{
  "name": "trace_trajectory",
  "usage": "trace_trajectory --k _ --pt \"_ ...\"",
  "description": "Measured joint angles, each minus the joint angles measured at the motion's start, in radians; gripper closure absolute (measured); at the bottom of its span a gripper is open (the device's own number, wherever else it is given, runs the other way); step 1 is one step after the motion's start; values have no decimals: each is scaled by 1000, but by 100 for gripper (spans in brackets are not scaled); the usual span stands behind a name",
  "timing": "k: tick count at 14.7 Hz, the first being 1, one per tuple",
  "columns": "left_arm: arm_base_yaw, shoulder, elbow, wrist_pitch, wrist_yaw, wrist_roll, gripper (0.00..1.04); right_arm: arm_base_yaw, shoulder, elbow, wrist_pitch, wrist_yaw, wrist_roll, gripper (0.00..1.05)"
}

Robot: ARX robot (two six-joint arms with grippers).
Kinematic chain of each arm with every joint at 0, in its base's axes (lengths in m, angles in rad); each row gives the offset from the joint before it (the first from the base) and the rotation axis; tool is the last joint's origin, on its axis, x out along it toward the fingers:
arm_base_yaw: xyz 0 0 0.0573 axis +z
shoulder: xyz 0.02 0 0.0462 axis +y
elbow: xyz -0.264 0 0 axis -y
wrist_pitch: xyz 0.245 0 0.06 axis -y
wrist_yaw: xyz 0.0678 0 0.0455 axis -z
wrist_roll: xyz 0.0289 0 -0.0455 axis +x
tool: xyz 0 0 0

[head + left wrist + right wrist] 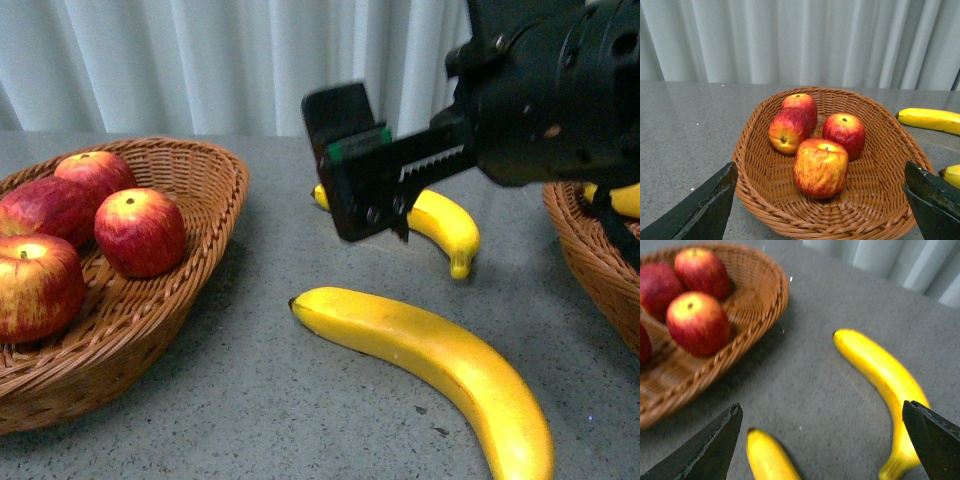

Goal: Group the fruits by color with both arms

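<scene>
1. Near banana: lies flat on the grey counter, to the right of the apple basket and apart from it. Its dark tip is turned toward that basket.

2. Apple basket: brown wicker, standing on the counter at the robot's left. It holds four red apples, some streaked yellow. All four sit inside the rim, close together.

3. Left claw: shown only in the left wrist view, pointed at the apple basket. Its two fingers are spread wide and grip nothing.

4. Right arm: reaches in from the right, above the counter, right of the apple basket and beyond the near banana. The right claw has its fingers wide apart. It is empty, clear of the counter and touches no fruit.

5. Far banana: lies on the counter, right of the apple basket and farther back than the near banana. It is partly hidden behind the right claw.

6. Second basket: stands well apart from the apple basket, at the far right. A third banana shows inside it, mostly hidden by the arm.

7. Curtain: pale and pleated, hanging behind the apple basket at the counter's far edge.
</scene>
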Motion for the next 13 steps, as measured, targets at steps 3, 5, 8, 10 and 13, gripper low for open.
trace_trajectory --k 3,5,8,10,13 --pt "0 0 0 0 0 0 7 3 30 -33 -161 -17 -111 7" --pt "0 0 0 0 0 0 7 -7 30 -50 -199 -24 -148 7" --pt "0 0 0 0 0 0 7 -23 38 -58 -210 -26 -190 7" --pt "0 0 0 0 0 0 7 -23 59 -71 -222 -30 -197 7" --pt "0 0 0 0 0 0 7 -15 90 -95 -216 -29 -222 7"
